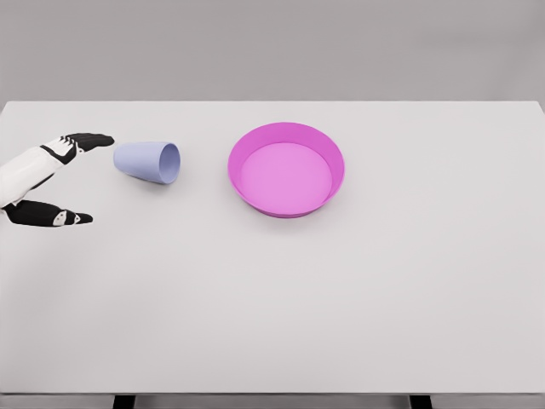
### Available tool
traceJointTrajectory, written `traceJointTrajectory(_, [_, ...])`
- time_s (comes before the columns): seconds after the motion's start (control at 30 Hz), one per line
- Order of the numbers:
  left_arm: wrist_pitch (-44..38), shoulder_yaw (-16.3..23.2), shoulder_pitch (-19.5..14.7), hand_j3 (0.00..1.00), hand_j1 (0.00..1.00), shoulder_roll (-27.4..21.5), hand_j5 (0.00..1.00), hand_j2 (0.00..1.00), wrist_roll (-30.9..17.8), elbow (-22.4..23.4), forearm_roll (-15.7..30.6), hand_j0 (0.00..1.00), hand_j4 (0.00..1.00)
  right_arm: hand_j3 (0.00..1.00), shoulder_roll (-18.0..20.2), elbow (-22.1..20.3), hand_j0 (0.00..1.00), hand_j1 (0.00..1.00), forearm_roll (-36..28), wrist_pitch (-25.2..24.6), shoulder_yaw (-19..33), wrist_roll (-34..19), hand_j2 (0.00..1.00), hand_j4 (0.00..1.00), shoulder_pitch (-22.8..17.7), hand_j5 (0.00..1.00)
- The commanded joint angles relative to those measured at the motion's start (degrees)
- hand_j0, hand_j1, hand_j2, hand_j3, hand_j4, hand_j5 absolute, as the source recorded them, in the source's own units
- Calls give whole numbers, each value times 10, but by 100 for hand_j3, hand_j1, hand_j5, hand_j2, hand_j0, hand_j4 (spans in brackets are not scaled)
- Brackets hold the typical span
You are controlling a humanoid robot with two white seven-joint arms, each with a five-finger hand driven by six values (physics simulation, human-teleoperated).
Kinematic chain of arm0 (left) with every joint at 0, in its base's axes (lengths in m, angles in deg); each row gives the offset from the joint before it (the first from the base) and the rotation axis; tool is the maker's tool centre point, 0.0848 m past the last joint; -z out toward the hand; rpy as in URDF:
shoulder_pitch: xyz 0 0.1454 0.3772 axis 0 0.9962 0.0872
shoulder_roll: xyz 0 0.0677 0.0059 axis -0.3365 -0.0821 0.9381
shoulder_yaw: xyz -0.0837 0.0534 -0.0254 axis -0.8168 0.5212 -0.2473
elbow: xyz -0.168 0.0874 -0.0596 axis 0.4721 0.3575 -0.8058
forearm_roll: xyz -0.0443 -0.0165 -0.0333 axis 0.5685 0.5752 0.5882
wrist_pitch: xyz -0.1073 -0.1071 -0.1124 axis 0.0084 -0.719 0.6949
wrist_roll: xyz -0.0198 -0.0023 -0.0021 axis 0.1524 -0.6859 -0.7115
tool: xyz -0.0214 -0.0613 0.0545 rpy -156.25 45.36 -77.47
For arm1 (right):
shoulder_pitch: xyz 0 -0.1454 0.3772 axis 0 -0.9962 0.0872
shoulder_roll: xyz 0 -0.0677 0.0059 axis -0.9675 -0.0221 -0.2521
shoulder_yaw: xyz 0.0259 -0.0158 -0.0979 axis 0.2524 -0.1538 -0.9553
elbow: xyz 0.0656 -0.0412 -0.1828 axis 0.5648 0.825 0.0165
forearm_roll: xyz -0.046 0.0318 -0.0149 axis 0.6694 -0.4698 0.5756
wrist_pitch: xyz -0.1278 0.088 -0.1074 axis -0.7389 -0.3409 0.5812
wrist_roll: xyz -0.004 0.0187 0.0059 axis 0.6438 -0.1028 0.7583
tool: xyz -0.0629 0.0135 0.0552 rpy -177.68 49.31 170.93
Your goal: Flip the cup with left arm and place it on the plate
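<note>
Lavender cup (148,161) on its side, left of pink plate (287,169), mouth toward it. Left hand (44,181) spread wide, empty, just beyond cup base. Risk: nudging cup, rolling away.

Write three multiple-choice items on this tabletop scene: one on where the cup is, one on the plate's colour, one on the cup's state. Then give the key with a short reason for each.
1. Where is the lavender cup relative to the plate?
A. To its left, apart from it
B. Inside it
C. To its right, touching it

2. What colour is the plate?
A. Green
B. Magenta pink
C. Yellow

3. How is the cup resting on the white table?
A. Upright, mouth up
B. Upside down, mouth on the table
C. On its side, mouth toward the plate

Key:
1 A: bare table shows between cup and plate.
2 B: rim and floor are both pink.
3 C: the open rim faces right, and the left hand, fingers spread, is beside its base without holding it.
</note>
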Motion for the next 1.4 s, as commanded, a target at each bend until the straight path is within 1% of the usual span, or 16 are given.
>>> traceJointTrajectory(0.0, [-1, 0, 0, 100, 100, 0, 100, 100, 0, 0, 4, 100, 100, 100, 0, -3, 100, 100, -2, 2, 2, 2, 100, 100, 0, 100])
traceJointTrajectory(0.1, [-1, -3, 0, 100, 100, -2, 100, 100, -1, 1, -1, 100, 100, 100, 0, 1, 100, 100, -2, 0, 0, 1, 100, 100, 0, 100])
traceJointTrajectory(0.23, [-1, -23, 0, 100, 100, -3, 100, 100, -2, 6, -68, 100, 100, 100, 0, 1, 100, 100, -2, 0, -1, 1, 100, 100, 0, 100])
traceJointTrajectory(0.4, [-1, -27, -10, 100, 100, -5, 100, 100, -20, 27, -74, 100, 100, 100, 0, 1, 100, 100, -2, 1, 0, 1, 100, 100, 0, 100])
traceJointTrajectory(0.43, [-1, -26, -16, 100, 100, -4, 100, 100, -38, 27, -74, 100, 100, 100, 0, 0, 100, 100, -2, 1, 0, 1, 100, 100, 0, 100])
traceJointTrajectory(0.47, [-1, -23, -33, 100, 100, 0, 100, 100, -57, 27, -89, 100, 100, 100, 0, 1, 100, 100, -2, 0, 0, 1, 100, 100, 0, 100])
traceJointTrajectory(0.57, [-1, -10, -79, 100, 100, 29, 100, 100, -61, 26, -133, 100, 100, 100, 0, 1, 100, 100, -2, 0, 0, 1, 100, 100, 0, 100])
traceJointTrajectory(0.63, [-1, 18, -115, 100, 100, 37, 100, 100, -61, 29, -141, 100, 100, 100, 0, 1, 100, 100, -2, 0, 0, 1, 100, 100, 0, 100])
traceJointTrajectory(0.77, [-1, 21, -119, 100, 100, 36, 100, 100, -63, 30, -163, 100, 100, 100, 0, 0, 100, 100, -2, 0, 0, 1, 100, 100, 0, 100])
traceJointTrajectory(0.87, [-32, 21, -127, 100, 100, 37, 100, 100, -80, 62, -163, 100, 100, 100, 0, 0, 100, 100, -2, 1, 0, 1, 100, 100, 0, 100])
traceJointTrajectory(0.97, [-46, 21, -152, 100, 100, 37, 100, 100, -80, 94, -163, 100, 100, 100, 0, 0, 100, 100, -2, 1, 0, 1, 100, 100, 0, 100])
traceJointTrajectory(1.03, [-47, 25, -171, 100, 100, 59, 100, 100, -83, 111, -168, 100, 100, 100, 0, 1, 100, 100, -2, 1, 0, 1, 100, 100, 0, 100])
traceJointTrajectory(1.1, [-58, 43, -185, 100, 100, 67, 100, 100, -114, 112, -174, 100, 100, 100, 0, 0, 100, 100, -2, 1, 0, 1, 100, 100, 0, 100])
traceJointTrajectory(1.17, [-70, 56, -201, 100, 100, 91, 100, 100, -137, 112, -173, 100, 100, 100, 0, 1, 100, 100, -2, 0, 0, 1, 100, 100, 0, 100])
traceJointTrajectory(1.27, [-69, 56, -206, 100, 100, 123, 100, 100, -137, 110, -163, 100, 100, 100, 0, 0, 100, 100, -2, 0, 0, 1, 100, 100, 0, 100])
traceJointTrajectory(1.37, [-71, 50, -207, 100, 100, 124, 100, 100, -137, 114, -161, 100, 100, 100, 0, 1, 100, 100, -2, 0, 0, 1, 100, 100, 0, 100])
